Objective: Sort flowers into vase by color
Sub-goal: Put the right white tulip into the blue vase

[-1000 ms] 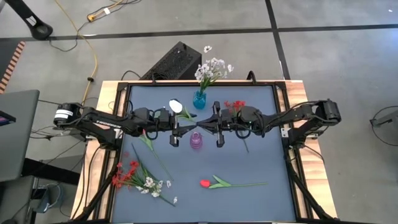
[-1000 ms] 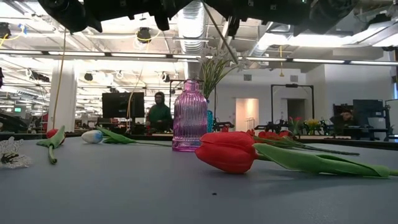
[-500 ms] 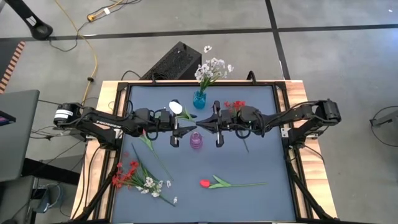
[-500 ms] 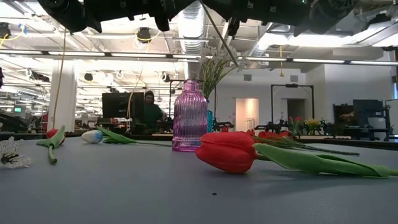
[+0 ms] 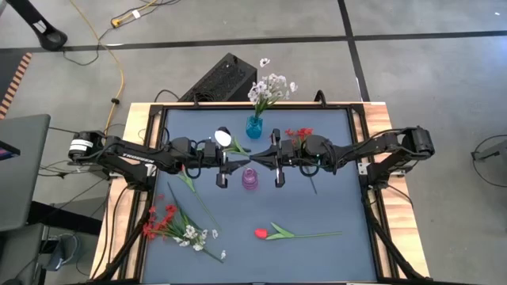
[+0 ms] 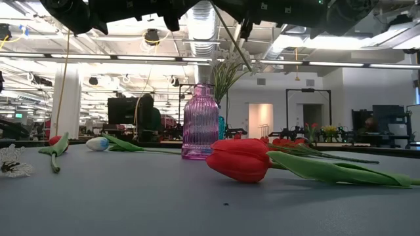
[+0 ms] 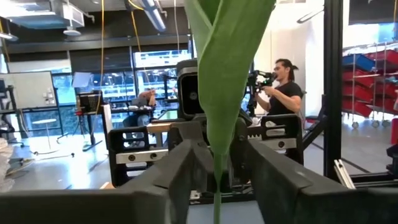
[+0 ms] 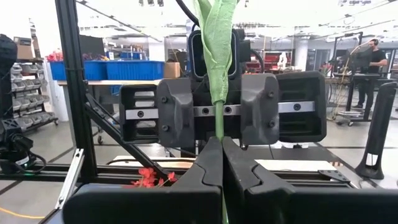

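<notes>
Both arms meet above the purple vase (image 5: 249,180), which stands mid-table. My right gripper (image 8: 222,140) is shut on a green flower stem (image 6: 236,42) with a broad leaf (image 8: 216,37); its bloom is white. My left gripper (image 7: 217,163) faces it, open, with one finger on each side of the same stem and leaf (image 7: 230,62). A blue vase (image 5: 254,125) holds white sprays. A white tulip (image 5: 223,137), red spray (image 5: 299,133) and red tulip (image 5: 261,233) lie flat on the table. My right gripper pinches the stem (image 8: 219,127) just below the leaf between its two fingers. The fingers come level from the table's right and lie across the stem. The flower stands roughly upright, clear of the table, and its lower stem slants down above the purple vase.
A second red tulip (image 5: 186,174) lies under my left arm. Red and white sprays (image 5: 178,228) lie in a heap at the near left. A black box (image 5: 226,77) sits on the floor beyond the far edge. People stand in the room behind.
</notes>
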